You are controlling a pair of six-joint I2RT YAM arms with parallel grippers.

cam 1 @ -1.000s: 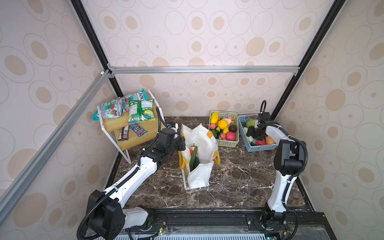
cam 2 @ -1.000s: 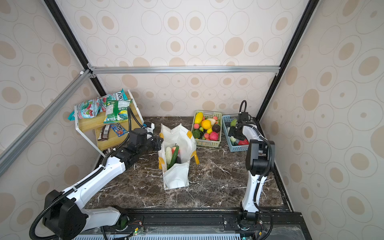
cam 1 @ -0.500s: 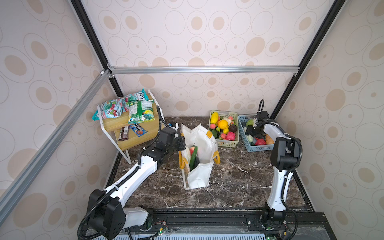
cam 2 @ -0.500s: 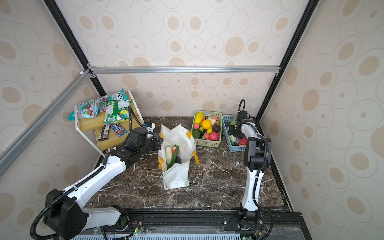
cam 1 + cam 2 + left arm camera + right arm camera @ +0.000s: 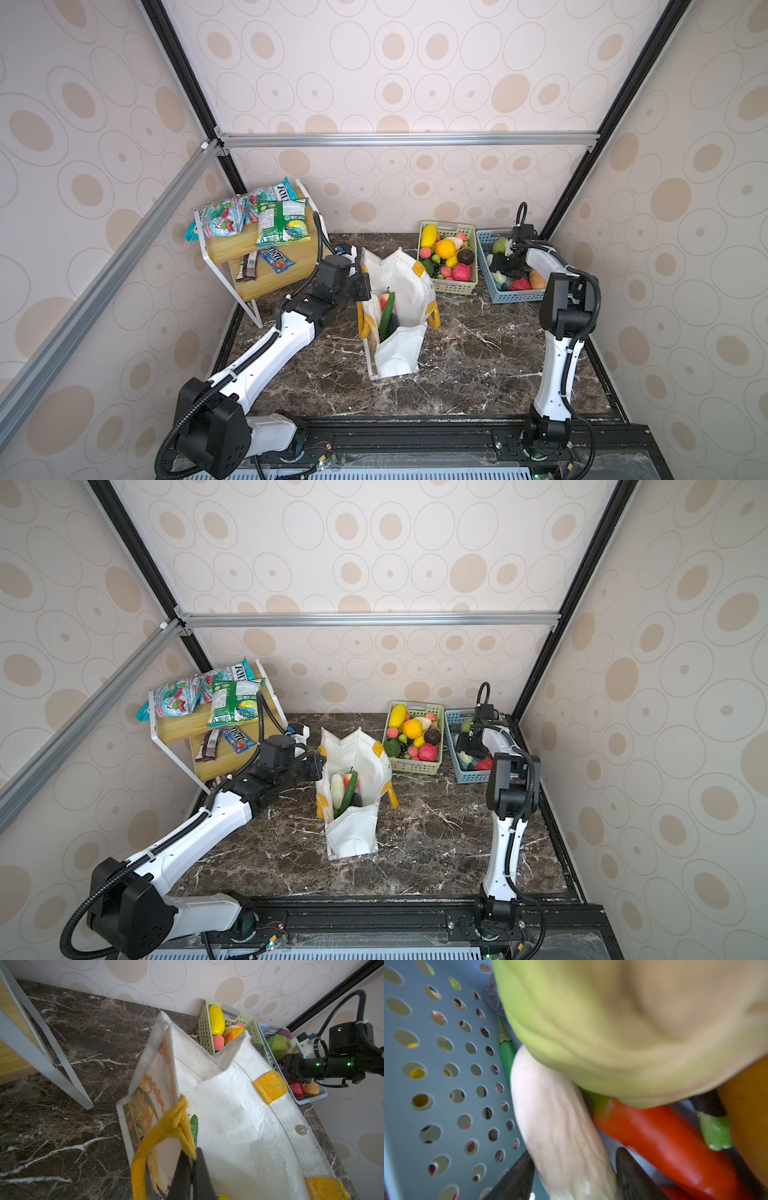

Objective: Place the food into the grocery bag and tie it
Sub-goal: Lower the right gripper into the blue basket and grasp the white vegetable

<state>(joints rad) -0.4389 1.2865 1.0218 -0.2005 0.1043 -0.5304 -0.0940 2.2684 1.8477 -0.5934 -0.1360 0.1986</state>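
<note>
Grocery bag (image 5: 409, 286) stands upright and open-mouthed near the middle of the table (image 5: 478, 357), its printed side toward the left edge. Contents visible in both top views: green cucumber (image 5: 387, 313), red apple (image 5: 384, 297) and a pale vegetable (image 5: 374, 305), all leaning against the bag's left wall.

Left gripper (image 5: 192, 1159): fingers pressed together on the yellow handle strap (image 5: 172, 1124) at the bag's left rim; the strap is bunched and folded just beyond the tips.

Right gripper (image 5: 575, 1151): down inside the blue basket (image 5: 515, 296) in the back right corner of the table. Fingers stand apart, one on each side of a long white vegetable (image 5: 556, 1109); firm contact on both sides cannot be confirmed. A pale green cabbage (image 5: 612, 1022) lies over the far end of that vegetable, and a red pepper (image 5: 664, 1132) lies beside it.

Green basket (image 5: 453, 286) of assorted fruit sits at the back edge, just beside the blue one. Shelf (image 5: 266, 270) with snack packets occupies the back left corner.
</note>
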